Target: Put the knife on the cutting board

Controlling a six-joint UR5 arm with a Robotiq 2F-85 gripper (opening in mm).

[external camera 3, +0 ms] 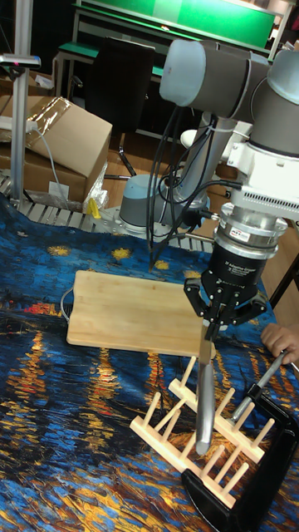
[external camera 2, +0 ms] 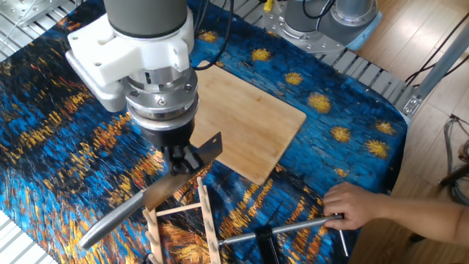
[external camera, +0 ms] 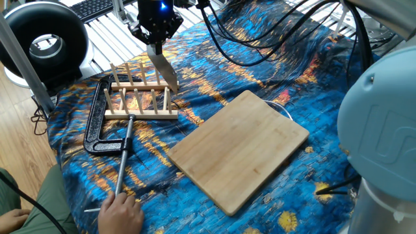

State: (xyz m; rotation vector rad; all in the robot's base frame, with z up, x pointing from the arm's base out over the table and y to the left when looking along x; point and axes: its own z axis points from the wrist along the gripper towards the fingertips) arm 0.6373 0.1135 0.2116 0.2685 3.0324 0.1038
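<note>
My gripper (external camera: 156, 47) (external camera 2: 179, 158) (external camera 3: 213, 326) is shut on the knife (external camera: 166, 71) (external camera 2: 165, 194) (external camera 3: 203, 399). It holds the knife in the air above the wooden dish rack (external camera: 140, 97). In the tall fixed view the knife is held roughly level, with its handle towards the camera. The cutting board (external camera: 240, 149) (external camera 2: 242, 117) (external camera 3: 133, 312) lies flat and bare on the blue patterned cloth, beside the rack and apart from the knife.
The dish rack (external camera 2: 179, 227) (external camera 3: 208, 432) stands under the gripper. A black clamp (external camera: 97, 123) (external camera 3: 249, 490) with a long metal rod (external camera: 123, 153) lies beside it. A person's hand (external camera: 120, 211) (external camera 2: 359, 205) holds the rod's end. Black cables cross the cloth behind the board.
</note>
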